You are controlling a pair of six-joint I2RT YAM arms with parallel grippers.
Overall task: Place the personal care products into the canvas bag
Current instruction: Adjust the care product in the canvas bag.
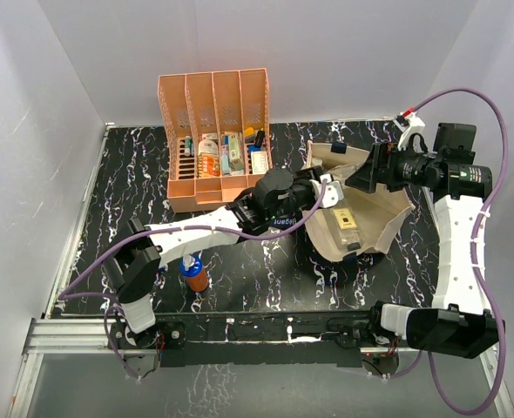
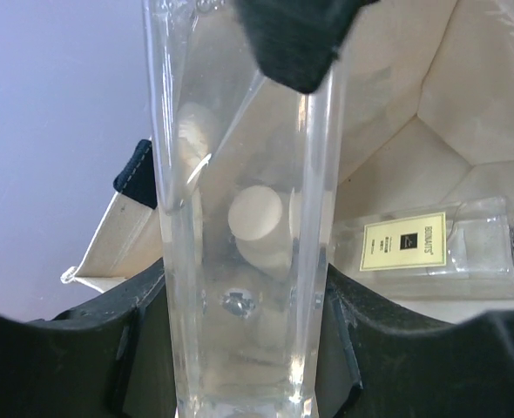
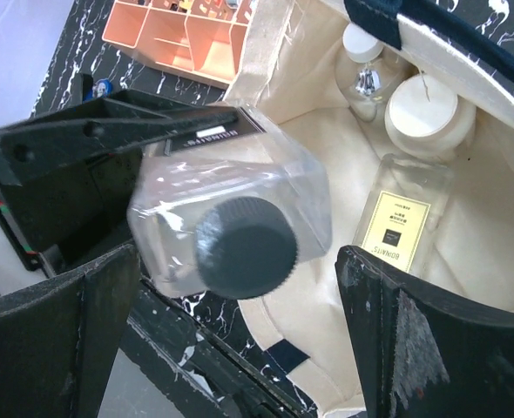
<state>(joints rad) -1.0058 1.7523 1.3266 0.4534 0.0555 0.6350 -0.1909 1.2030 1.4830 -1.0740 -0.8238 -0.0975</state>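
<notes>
Presently: left gripper (image 2: 240, 348) clenched on a clear square dark-capped plastic bottle (image 3: 274, 183), long axis running upright across the fingers, cap up, poised at the mouth of the cream canvas bag (image 1: 395, 218) just beyond. Right gripper (image 3: 240, 261), jaws spread wide and empty, faces that cap. Bag contents, ahead of the left fingers: yellow-labelled clear bottle (image 3: 401, 222) lying flat, white-topped round jar (image 3: 429, 113), pale-capped bottle (image 3: 361, 48). Orange-brown blue-capped bottle (image 1: 194, 273) stands on the table well behind the left gripper.
</notes>
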